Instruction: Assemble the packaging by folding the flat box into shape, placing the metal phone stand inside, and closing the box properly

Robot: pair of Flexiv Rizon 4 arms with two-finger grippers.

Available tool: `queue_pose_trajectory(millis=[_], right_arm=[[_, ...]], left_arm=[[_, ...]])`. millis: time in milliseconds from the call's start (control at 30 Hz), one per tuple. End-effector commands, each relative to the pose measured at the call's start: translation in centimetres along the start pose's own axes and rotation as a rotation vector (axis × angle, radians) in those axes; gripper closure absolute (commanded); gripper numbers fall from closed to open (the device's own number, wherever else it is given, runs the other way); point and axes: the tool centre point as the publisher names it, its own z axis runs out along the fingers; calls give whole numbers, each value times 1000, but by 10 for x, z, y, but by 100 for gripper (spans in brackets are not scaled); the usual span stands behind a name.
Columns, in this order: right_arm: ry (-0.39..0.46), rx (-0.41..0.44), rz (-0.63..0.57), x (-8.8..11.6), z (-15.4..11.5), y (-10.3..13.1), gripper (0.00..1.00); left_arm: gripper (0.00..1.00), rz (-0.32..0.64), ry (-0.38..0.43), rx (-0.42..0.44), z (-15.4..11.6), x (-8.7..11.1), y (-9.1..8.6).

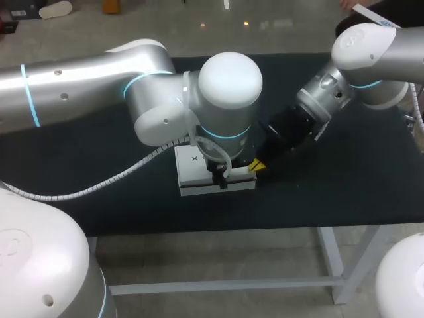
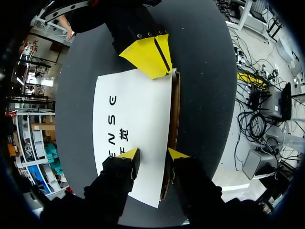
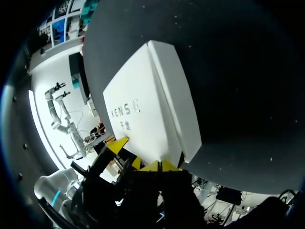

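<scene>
The white box (image 1: 192,173) with dark lettering on its lid lies flat on the black table mat (image 1: 344,179). In the left wrist view the box (image 2: 138,109) shows a brown inner edge (image 2: 176,109) along one side. My left gripper (image 1: 218,177) hangs right over the lid, open, and its yellow tips (image 2: 152,155) straddle the lid's strip beside that brown edge. My right gripper (image 1: 257,165) is shut, its yellow tips (image 2: 152,55) pressed together against the box's right end (image 3: 156,166). The box (image 3: 147,109) lies just left of it. No metal phone stand is in view.
The mat (image 2: 205,95) around the box is bare on all sides in the views. The table's front edge (image 1: 218,228) lies a short way in front of the box. My left arm's elbow (image 1: 228,86) hides the mat behind the box.
</scene>
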Motion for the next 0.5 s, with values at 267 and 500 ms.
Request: queue_pose_trajectory(millis=[267,500], right_arm=[[-1,3,-2,0,0,2,100],[-3,2,-3,1,0,2,100]], left_arm=[[52,0,-7,63,-11,5,13],[64,-13,29,207,-28,4,32]])
